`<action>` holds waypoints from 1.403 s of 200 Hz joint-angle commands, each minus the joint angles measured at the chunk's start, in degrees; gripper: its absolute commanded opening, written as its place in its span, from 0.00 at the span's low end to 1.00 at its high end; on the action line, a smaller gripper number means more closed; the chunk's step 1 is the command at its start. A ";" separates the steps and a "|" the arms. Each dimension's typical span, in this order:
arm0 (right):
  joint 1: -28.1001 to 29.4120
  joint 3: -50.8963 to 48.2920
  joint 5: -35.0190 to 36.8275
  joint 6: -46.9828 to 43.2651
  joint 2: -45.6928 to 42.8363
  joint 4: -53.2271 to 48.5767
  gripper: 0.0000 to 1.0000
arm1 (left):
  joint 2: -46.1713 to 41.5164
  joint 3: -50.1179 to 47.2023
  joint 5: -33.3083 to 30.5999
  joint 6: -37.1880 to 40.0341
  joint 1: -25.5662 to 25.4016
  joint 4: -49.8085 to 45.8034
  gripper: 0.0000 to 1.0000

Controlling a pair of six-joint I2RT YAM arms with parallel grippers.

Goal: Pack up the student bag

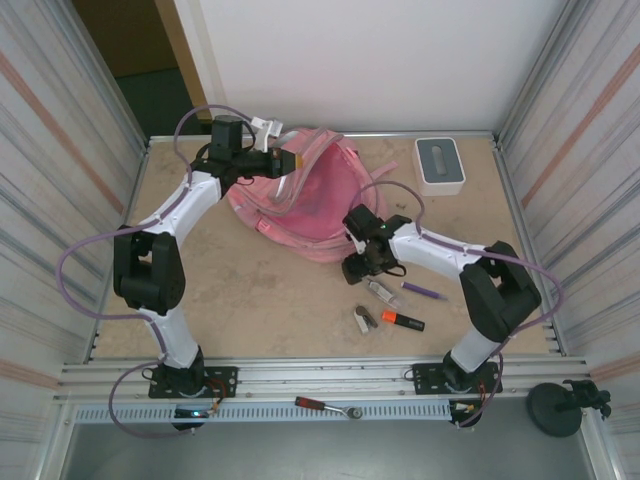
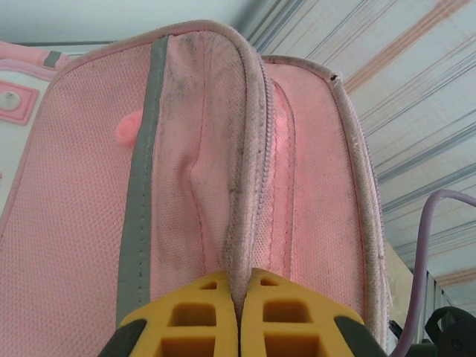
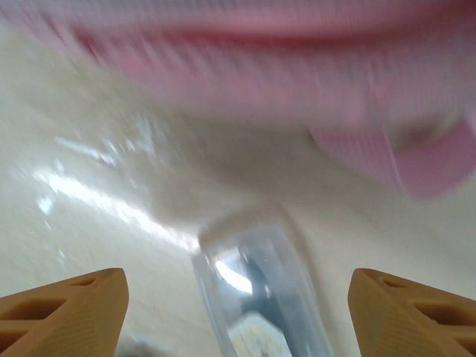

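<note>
Quick update on packing the student bag. It's lying at the far middle of the surface, pink and floppy, easily the biggest thing out here.

My left claw is pinched fully shut on the bag's rim right by the zip, with the fabric squeezed between the yellow fingers. I reckon the point of that grip is to hold the mouth up and steady. Soft fabric like this would probably flop closed otherwise, and the other arm needs something to drop stuff into.

From above, the bag's long axis looks diagonal to me. It runs from the held end at the far left down toward the near right. So the top end points at my left claw and the bottom points at my right arm. I'm not totally sure though, it's pretty crumpled.

My right claw is spread wide with nothing in it. It hangs low over the surface just on the near side of the bag. A clear tube lies between the fingers and touches neither. That wrist view is blurry, so I can't make out what the tube actually is.

A purple pen and an orange marker lie close by to the near right, I'd guess queued up for packing. The white box sits at the far right, well apart.
</note>
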 commanded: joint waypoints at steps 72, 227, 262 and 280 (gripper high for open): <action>0.05 -7.62 0.38 4.34 -1.92 -2.42 0.79 | -0.68 -0.25 0.95 0.30 1.56 2.88 0.00; -0.33 -2.07 2.75 -2.18 1.36 -2.87 0.46 | -0.69 -0.21 1.48 0.49 1.56 2.79 0.00; -2.46 -3.28 2.80 0.24 -4.11 -3.84 0.41 | -0.52 -0.21 1.39 0.42 1.55 2.70 0.00; -4.40 -4.43 1.50 1.78 -8.68 -4.25 0.39 | -0.48 -0.20 1.26 0.40 1.56 2.80 0.00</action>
